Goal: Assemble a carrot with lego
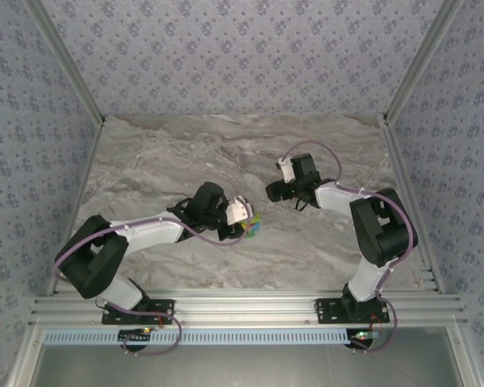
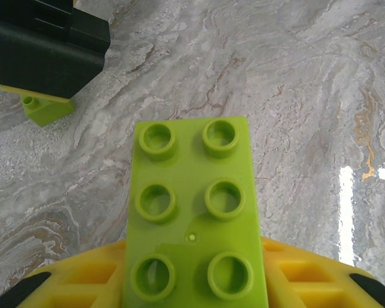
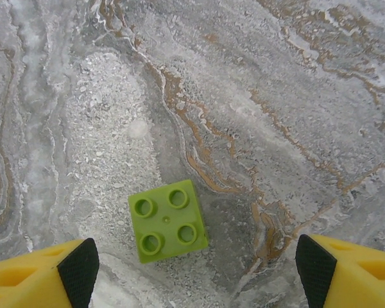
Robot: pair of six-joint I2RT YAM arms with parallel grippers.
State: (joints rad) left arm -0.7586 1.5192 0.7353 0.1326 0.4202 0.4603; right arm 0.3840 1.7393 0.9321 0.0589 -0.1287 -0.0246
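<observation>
Marbled grey stone formed the tabletop [image 1: 226,153], and flowered wallpaper [image 1: 226,48] was hung on the walls around it. The left hand [image 1: 246,216] was seen closed on a lime-green six-stud brick [image 2: 196,218]. The brick was clamped by its long sides between the yellow fingers [image 2: 295,279] and jutted forward from them, studs up. At that hand's tip, in the overhead view, blue and green were made out beside the lime, but too small for any joints to be told.

The right hand [image 3: 197,269] stood open with its fingers wide apart. A lime-green four-stud brick [image 3: 167,220] lay flat on the tabletop just below and between them, touched by neither.

Such bricks were judged light, rigid and hard, not to be harmed by a firm squeeze. Their smooth, glossy walls were thought likely to slip or pivot if caught at a corner. The four-stud brick was best taken across two opposite flat sides, low on the body, with the studs left free for pressing squarely into another piece.

No container was in use; the loose brick rested straight on the stone.
</observation>
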